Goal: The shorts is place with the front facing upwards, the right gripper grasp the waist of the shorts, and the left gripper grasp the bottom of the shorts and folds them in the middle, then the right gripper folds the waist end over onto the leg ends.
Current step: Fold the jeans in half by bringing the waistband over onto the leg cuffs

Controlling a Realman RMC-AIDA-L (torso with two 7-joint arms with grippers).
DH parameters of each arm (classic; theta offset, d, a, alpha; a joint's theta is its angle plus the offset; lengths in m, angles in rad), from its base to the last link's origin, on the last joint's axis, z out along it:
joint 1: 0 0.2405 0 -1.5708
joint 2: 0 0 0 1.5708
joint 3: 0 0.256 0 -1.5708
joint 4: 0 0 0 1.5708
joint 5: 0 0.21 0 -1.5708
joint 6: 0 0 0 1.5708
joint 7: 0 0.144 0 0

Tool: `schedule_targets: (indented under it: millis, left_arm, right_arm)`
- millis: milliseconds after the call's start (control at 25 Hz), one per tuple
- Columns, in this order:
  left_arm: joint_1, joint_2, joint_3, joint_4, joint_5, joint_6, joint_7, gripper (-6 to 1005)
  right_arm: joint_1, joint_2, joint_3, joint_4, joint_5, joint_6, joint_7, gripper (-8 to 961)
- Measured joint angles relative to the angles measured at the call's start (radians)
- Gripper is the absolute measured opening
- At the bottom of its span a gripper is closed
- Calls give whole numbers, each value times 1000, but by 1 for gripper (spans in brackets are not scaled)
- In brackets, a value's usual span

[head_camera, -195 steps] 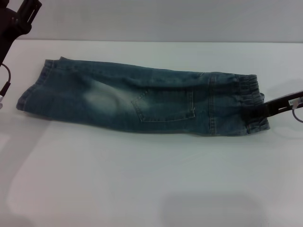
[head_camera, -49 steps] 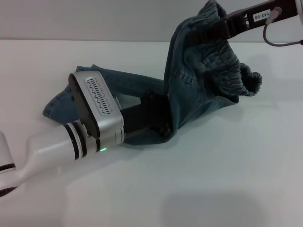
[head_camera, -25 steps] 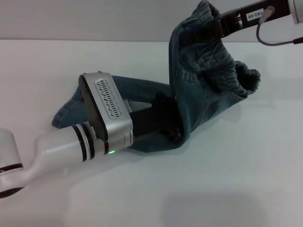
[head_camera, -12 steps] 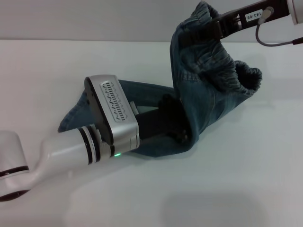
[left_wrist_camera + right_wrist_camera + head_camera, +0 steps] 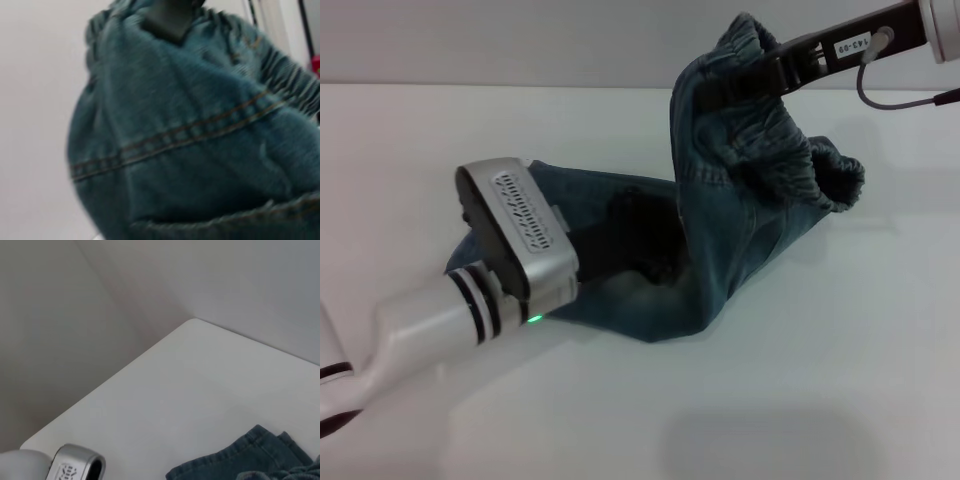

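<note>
Where the white bench [image 5: 840, 360] lies nearest the robot, the left arm reaches in from the near left, its silver-grey ribbed block tilted over the lower part of the shorts [image 5: 720, 230]. The left pincer [image 5: 638, 238] sits as a dark shape against the denim in the middle of the garment, just beside the rising fold; whether its fingers are spread or pressed together I cannot tell. A small green light shows on the block's lower edge.

The shorts lie partly flat on the bench and partly lifted. The leg portion rests on the bench under and behind the left arm, its end reaching toward the left. In the left wrist view the denim [image 5: 190, 150] fills almost everything, with a double orange-brown seam running across it.

Farther back, the waist end is held up above the bench, the gathered elastic band hanging in a loose curl on the right side. The right pincer [image 5: 775, 72] pinches the waistband at the top, its black bar with a white numbered label stretching toward the upper right. The right wrist view shows the bench corner and an edge of denim [image 5: 240, 460].
</note>
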Motion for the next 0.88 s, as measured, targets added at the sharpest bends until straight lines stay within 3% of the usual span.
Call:
schedule_targets:
  millis: [400, 880]
  left_arm:
    - [77, 3, -84, 115, -7, -29, 1, 18]
    - [163, 10, -469, 161, -10, 63, -4, 17]
  right_arm:
    - [8, 6, -17, 47, 1, -1, -28, 76]
    - [3, 23, -41, 65, 18, 8, -62, 77]
